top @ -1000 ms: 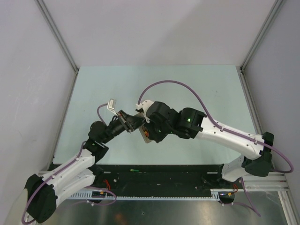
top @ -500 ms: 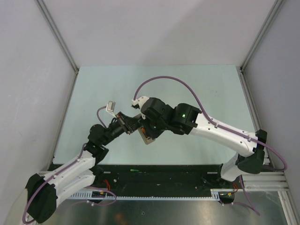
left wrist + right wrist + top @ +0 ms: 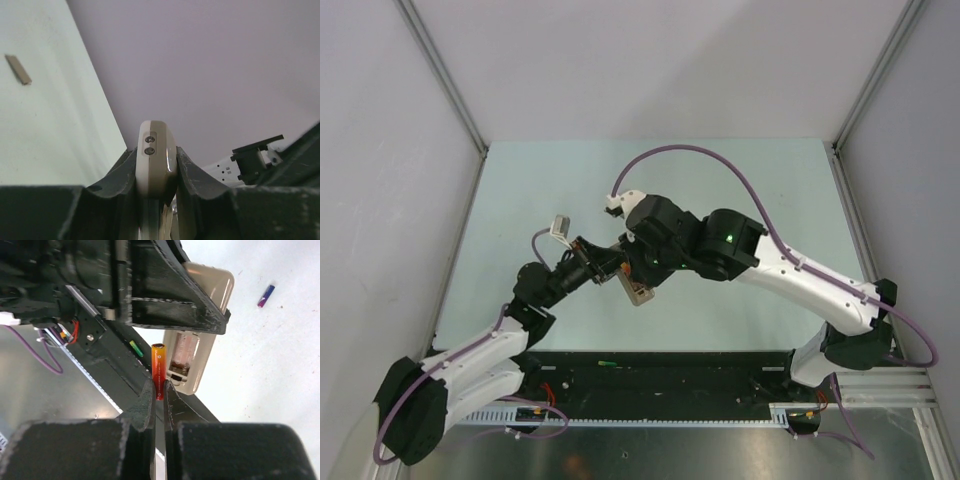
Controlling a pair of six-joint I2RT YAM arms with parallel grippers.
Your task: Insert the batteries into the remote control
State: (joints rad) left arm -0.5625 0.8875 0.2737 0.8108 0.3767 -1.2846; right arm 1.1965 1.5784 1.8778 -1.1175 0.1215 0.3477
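The white remote control is held off the table, back side showing, its battery bay open with a spring visible. My left gripper is shut on its edge; in the top view the remote sticks out from that gripper. My right gripper is shut on the red battery, which points up right beside the open bay, just left of it. The dark blue battery lies on the table. The green battery rests on the black strip by the arm bases.
A small flat grey cover piece lies alone on the pale green table. Grey walls close in the left, back and right. The two arms cross close together at mid table, and the left gripper's black fingers are just beside the battery.
The right arm rose a little, keeping the red battery by the remote. The left arm shifted only slightly. Both grips are unchanged.
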